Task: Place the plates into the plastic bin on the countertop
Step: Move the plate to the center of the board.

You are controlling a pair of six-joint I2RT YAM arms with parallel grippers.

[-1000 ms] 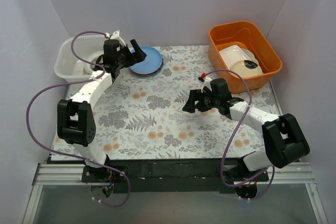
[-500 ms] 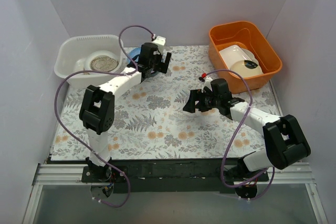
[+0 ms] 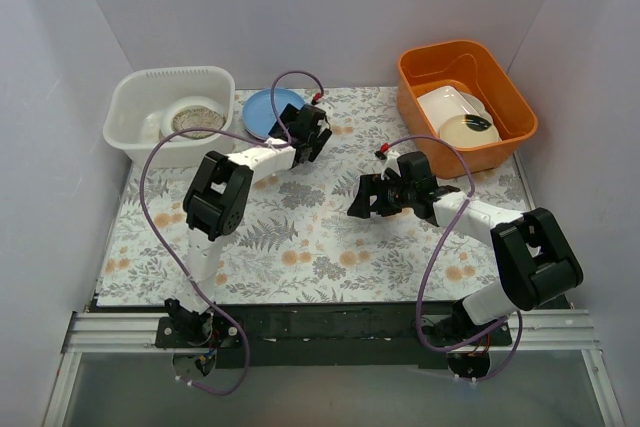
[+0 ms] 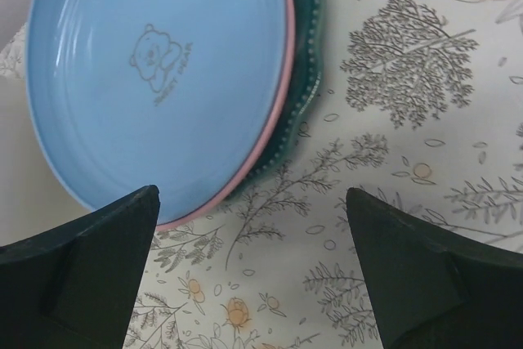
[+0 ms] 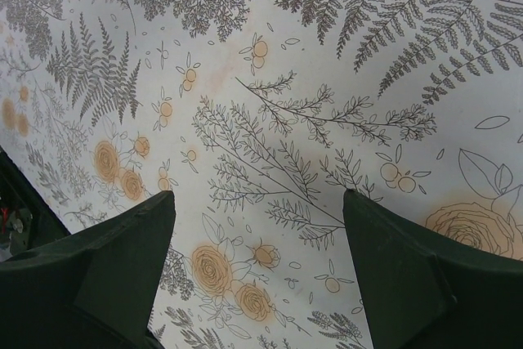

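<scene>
Left fingers (image 4: 82,259) fully spread, empty. Blue plate (image 4: 155,79) lies just ahead, nearer the left finger, topping a stack (image 4: 309,55) (pink, dark green rims below). Risk: gripping several rims together, so extras slip off. Right fingers (image 5: 90,275) wide, empty.

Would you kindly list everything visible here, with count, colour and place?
plastic bin: one, translucent white, far left
plate in bin: at least one, pale speckled
plate stack: three, blue over pink-rimmed over dark green, beside bin
orange tub: one, far right
white rectangular dish: one, in tub
cream dish: one, black blob, in tub
countertop: one, grey fern print
left hand: one, black, open, by stack
right hand: one, black, open, above mid-countertop
</scene>
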